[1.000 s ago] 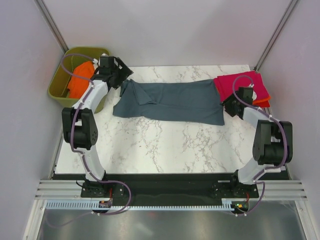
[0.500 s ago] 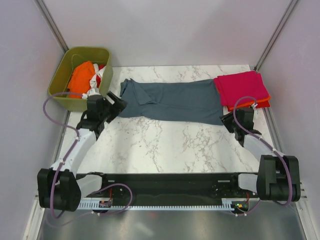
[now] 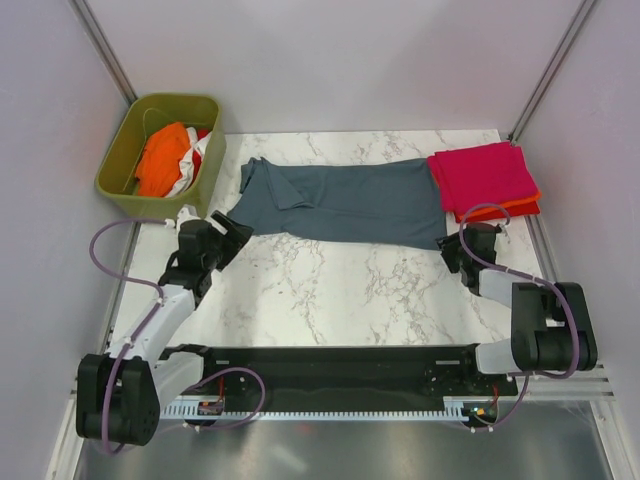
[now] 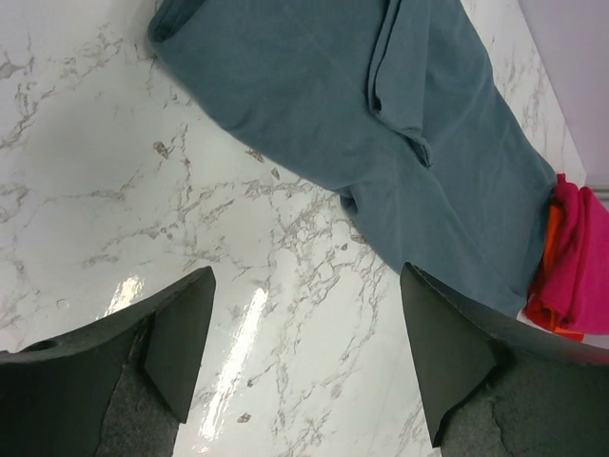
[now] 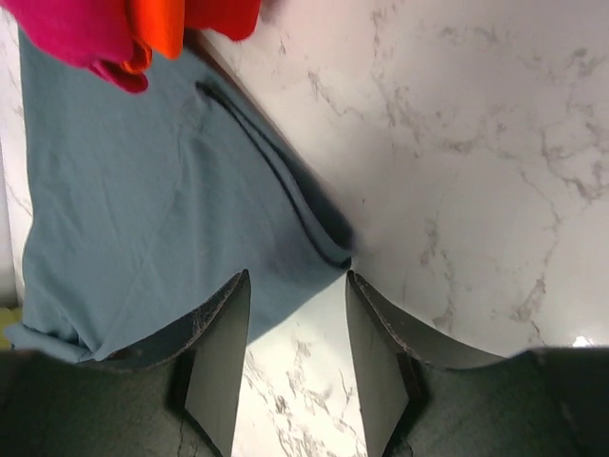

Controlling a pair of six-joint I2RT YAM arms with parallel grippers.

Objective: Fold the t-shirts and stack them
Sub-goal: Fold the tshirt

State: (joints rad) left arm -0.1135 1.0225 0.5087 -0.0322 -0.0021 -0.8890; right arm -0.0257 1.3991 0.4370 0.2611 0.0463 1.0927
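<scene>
The slate blue-grey cotton t-shirt [image 3: 345, 203] lies spread lengthwise across the far half of the white marble-patterned table [image 3: 340, 300], partly folded. 1 flap is creased over near its left end, probably so that both arms can reach a near corner for the next fold.

The left gripper [image 3: 232, 228] hovers low over bare marble just beside the shirt's near-left corner, jaws spread wide and holding nothing. The right gripper [image 5: 297, 286] sits at the near-right corner, jaws apart with the hem's tip just ahead of the gap and nothing pinched yet. Both seem lined up to take a corner each.

At the far right the folded magenta-pink t-shirt [image 3: 485, 172] rests on the folded orange-red t-shirt [image 3: 522, 208]. These 2 form the finished stack, and its edge overlaps the grey shirt's end.

The olive-green plastic bin [image 3: 118, 160], off the far-left corner, holds the crumpled orange t-shirt [image 3: 163, 160] and a white and red one [image 3: 196, 150], apparently awaiting their turn.

No brand, label or readable writing shows anywhere.
</scene>
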